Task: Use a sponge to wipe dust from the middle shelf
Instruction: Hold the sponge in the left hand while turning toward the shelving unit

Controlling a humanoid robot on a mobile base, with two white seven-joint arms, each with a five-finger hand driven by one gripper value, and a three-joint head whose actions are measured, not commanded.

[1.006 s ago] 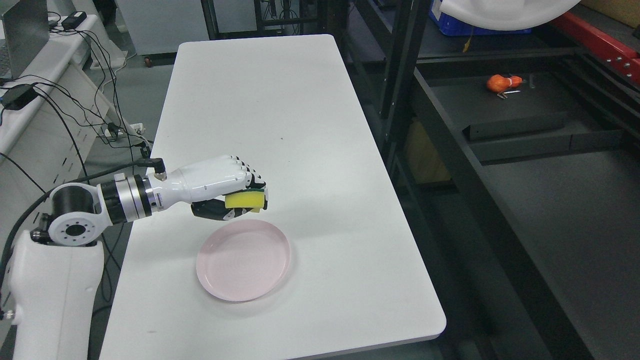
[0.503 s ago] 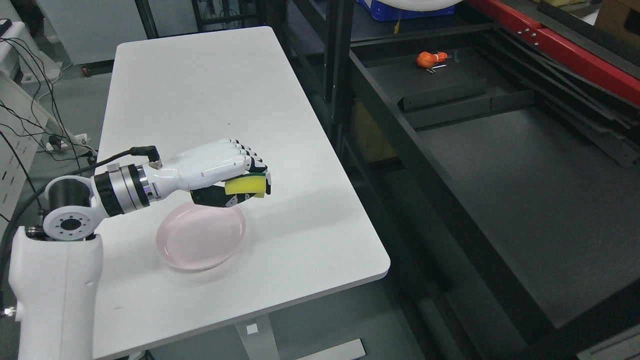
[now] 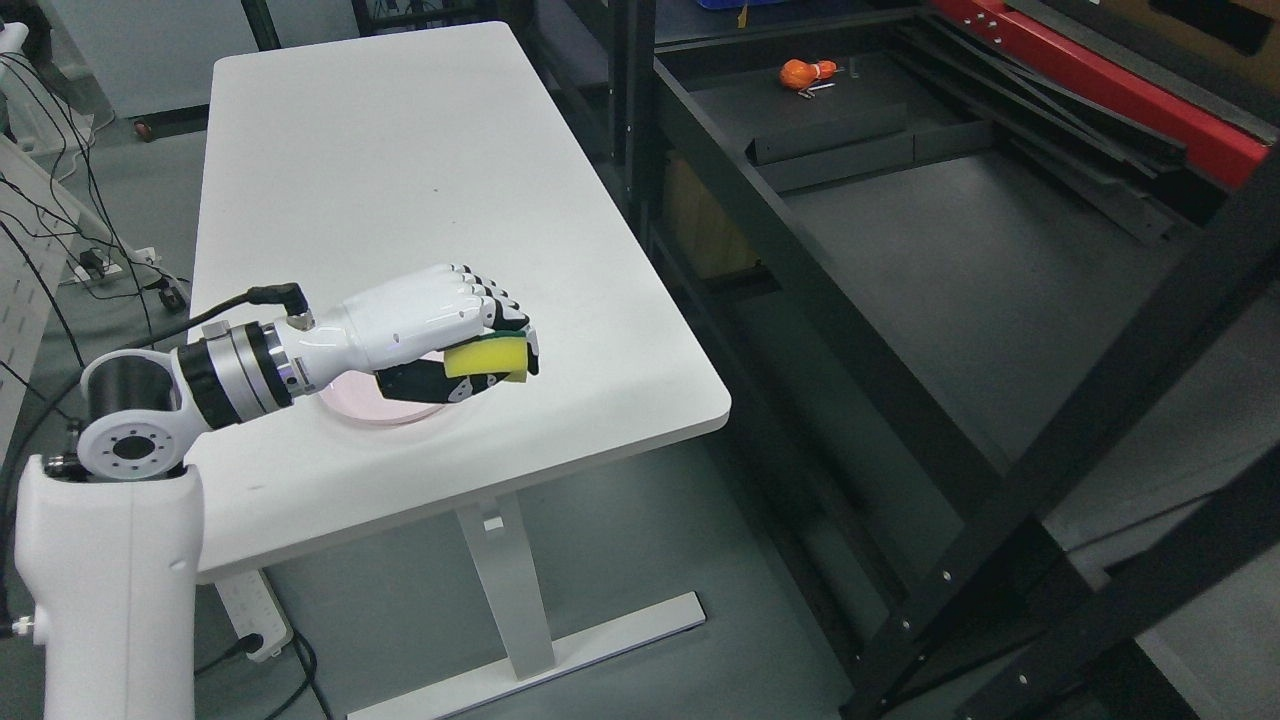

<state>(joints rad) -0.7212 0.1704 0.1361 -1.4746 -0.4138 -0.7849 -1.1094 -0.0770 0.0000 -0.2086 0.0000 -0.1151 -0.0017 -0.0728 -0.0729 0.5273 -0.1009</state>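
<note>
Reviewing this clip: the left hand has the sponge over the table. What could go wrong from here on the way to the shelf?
1. The left hand holds the sponge between its fingers and thumb, with little of it sticking out; the grip looks secure.
2. The black shelf frame stands between the table and the shelf surface; the arm might clip that rail or a post.
3. The pink plate lies right under the hand; lowering now could knock it.

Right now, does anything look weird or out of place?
Only a small orange object with loose metal bits beside it, at the far end of the dark shelf. The left hand grips the sponge normally above the table.
</note>
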